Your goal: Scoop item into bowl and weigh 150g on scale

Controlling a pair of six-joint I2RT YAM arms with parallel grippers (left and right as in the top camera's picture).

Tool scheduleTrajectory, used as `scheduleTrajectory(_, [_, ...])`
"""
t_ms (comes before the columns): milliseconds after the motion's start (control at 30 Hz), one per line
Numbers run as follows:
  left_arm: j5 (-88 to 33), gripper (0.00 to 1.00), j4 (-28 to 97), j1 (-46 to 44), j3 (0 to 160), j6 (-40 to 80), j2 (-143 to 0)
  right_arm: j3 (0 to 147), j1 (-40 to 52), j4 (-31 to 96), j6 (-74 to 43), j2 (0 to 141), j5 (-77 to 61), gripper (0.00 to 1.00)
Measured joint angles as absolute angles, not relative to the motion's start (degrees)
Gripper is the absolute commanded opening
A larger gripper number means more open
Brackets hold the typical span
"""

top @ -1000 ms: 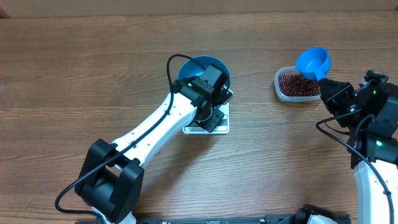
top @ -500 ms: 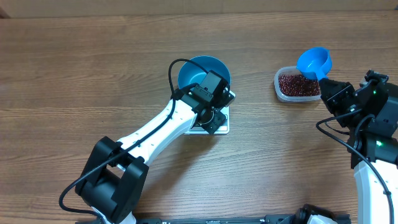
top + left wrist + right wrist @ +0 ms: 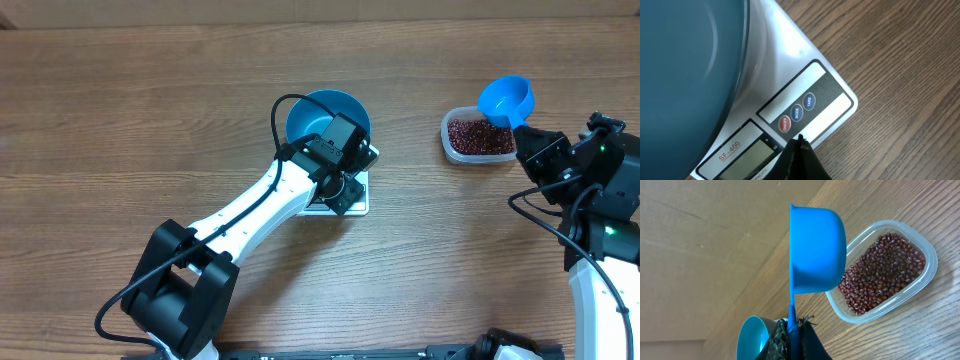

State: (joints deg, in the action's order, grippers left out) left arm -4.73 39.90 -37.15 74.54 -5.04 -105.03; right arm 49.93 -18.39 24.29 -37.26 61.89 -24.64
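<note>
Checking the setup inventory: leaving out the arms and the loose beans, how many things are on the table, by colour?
Blue: 2, bowl and scoop
White: 1, scale
Clear: 1, tub
Total: 4

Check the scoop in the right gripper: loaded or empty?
Empty. Overhead, the scoop shows a bare blue inside; the right gripper is shut on its handle, and the beans lie in the clear tub.

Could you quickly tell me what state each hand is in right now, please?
Left hand: closed, empty, tip by the scale's buttons.
Right hand: closed on the scoop's handle.
</note>
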Motion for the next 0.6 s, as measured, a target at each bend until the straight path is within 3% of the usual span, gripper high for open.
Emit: scheduleTrajectory(600, [-4.7, 0.04, 38.4, -37.1, 74.5, -10.8, -105.0, 49.9, -18.4, 24.2, -37.2, 61.9, -24.6, 0.04])
